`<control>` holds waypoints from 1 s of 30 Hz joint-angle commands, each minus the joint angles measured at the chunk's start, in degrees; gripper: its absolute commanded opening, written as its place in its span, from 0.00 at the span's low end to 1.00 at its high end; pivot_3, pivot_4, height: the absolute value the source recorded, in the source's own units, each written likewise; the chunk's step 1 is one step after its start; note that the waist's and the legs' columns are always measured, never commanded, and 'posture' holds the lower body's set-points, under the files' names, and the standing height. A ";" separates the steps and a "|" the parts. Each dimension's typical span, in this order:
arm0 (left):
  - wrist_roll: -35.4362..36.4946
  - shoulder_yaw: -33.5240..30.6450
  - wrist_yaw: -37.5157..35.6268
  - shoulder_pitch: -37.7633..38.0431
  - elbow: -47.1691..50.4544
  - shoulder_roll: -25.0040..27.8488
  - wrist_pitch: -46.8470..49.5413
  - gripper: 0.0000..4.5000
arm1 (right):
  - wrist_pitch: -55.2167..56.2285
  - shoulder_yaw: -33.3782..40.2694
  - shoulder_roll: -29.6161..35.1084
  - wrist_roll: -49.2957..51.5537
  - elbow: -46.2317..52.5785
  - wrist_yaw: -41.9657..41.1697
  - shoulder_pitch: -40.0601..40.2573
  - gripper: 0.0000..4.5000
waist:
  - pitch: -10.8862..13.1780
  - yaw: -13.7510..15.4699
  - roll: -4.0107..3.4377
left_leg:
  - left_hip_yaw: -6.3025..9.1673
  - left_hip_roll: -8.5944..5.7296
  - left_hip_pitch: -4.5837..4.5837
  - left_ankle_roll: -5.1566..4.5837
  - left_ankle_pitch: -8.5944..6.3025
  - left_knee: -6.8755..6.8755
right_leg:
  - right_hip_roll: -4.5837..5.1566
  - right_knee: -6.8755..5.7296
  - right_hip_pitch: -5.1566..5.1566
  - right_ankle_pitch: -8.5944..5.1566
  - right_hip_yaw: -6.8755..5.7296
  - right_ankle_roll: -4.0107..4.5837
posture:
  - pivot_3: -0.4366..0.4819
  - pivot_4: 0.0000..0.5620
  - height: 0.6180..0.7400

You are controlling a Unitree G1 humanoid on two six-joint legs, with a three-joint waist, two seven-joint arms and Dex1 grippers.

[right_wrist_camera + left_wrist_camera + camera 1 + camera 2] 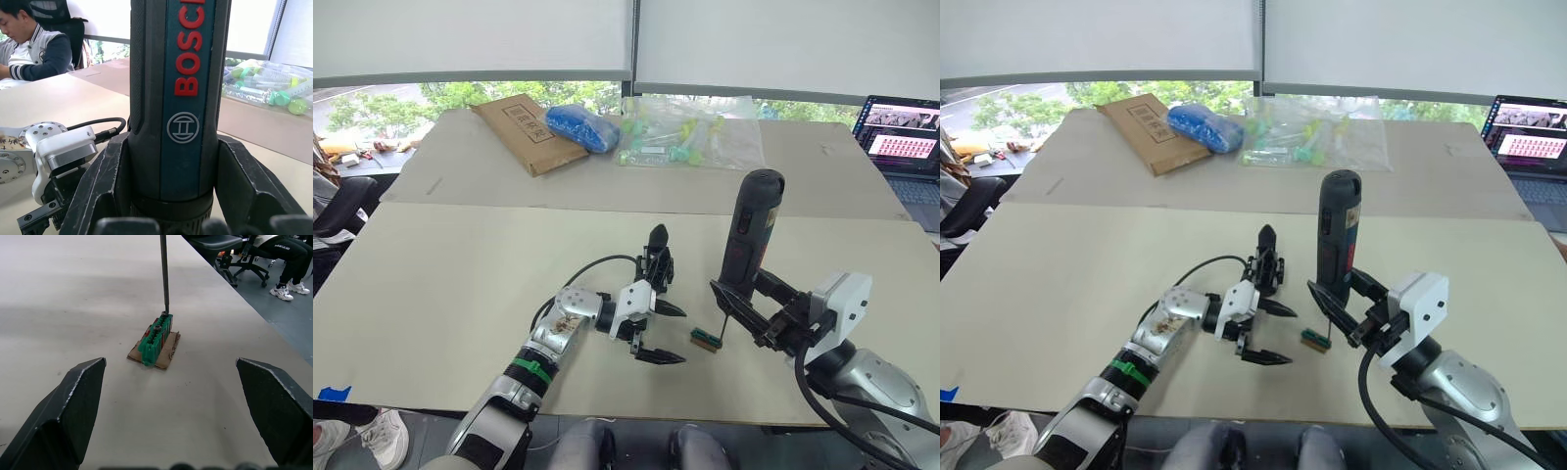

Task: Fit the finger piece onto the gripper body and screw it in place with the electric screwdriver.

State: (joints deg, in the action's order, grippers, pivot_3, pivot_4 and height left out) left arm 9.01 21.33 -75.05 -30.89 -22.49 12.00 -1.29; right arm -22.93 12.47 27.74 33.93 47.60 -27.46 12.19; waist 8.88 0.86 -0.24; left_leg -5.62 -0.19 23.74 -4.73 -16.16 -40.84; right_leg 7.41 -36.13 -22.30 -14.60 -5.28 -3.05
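The electric screwdriver (749,230) stands upright, black with red lettering (188,49), and my right gripper (744,294) is shut on its lower barrel. Its thin bit (164,274) points down onto a small green-and-brown block (705,340) on the table. My left gripper (680,337) lies open just left of that block, nothing between its fingers (73,401). The gripper body (656,257), a small black assembly with a pointed finger sticking up, stands right behind the left gripper. I cannot make out a separate finger piece.
At the back of the table lie a cardboard envelope (519,132), a blue bag (582,127) and a clear bag of green parts (690,132). A laptop (901,132) sits far right. A person (34,49) sits beyond the table's left side.
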 commanded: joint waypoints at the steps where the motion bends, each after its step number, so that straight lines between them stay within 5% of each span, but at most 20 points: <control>1: -0.01 0.03 -0.32 -1.22 0.47 -0.22 -1.62 1.00 | 2.46 1.90 0.22 0.44 1.68 -0.21 -0.50 0.43 | 0.00 0.00 0.00 | 0.00 0.00 0.00 0.00 0.00 0.00 | 0.00 0.00 0.00 0.00 0.00 0.00 | 0.48 0.27 1.00; 30: -0.04 0.02 -0.45 -1.15 0.39 -0.04 -1.97 1.00 | 1.83 2.45 0.66 1.42 2.18 0.23 -1.72 0.43 | 0.00 0.00 0.00 | -0.01 0.00 0.00 0.00 0.00 0.00 | 0.00 0.00 0.00 0.00 0.00 0.00 | 0.48 0.27 1.00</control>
State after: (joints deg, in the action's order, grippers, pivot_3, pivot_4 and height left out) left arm 9.00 21.33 -75.24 -30.98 -22.49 12.19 -1.71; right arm -22.94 13.04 28.05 34.25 47.04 -27.34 11.59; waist 8.88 0.86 -0.25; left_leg -5.61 -0.19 23.74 -4.73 -16.16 -40.84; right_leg 7.41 -36.13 -22.30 -14.60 -5.28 -3.05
